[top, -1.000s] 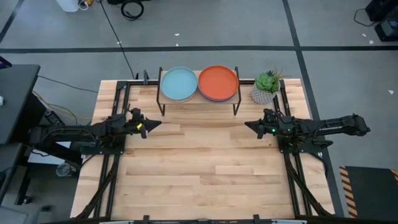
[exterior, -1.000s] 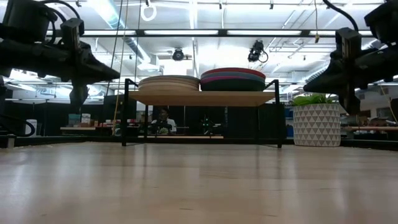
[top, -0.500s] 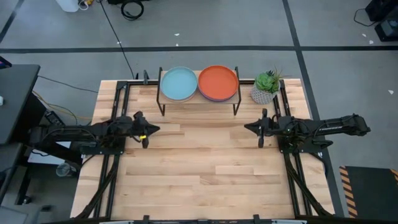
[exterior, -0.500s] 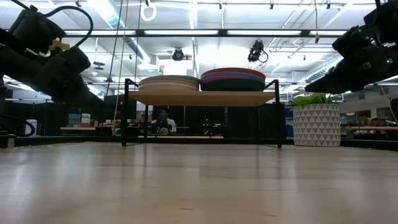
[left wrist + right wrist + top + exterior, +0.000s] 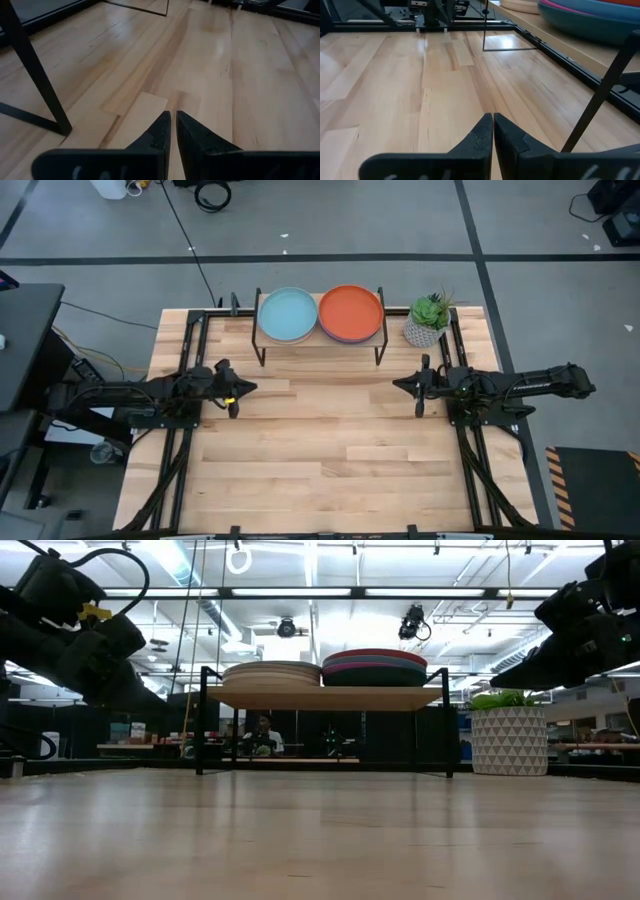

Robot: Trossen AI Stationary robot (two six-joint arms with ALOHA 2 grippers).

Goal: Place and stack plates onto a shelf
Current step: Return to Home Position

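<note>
Vs a sec ago the left gripper has tipped down and the right gripper has rolled at the wrist, then nothing moves, so they're parked imo. Left jaws and right jaws are closed on nothing, over the bench (image 5: pixel 320 450), well clear of the shelf (image 5: pixel 325 698). Plates (image 5: pixel 375 668) sit on it in two stacks, light blue plate (image 5: pixel 288 315) and orange plate (image 5: pixel 350 312) on top — task looks done.

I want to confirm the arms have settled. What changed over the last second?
The left gripper and right gripper, both shut and empty, each turned at the wrist, then held still for the last half second. The shelf, the light blue plate and orange plate topping the stacks, and the potted plant stayed put.
</note>
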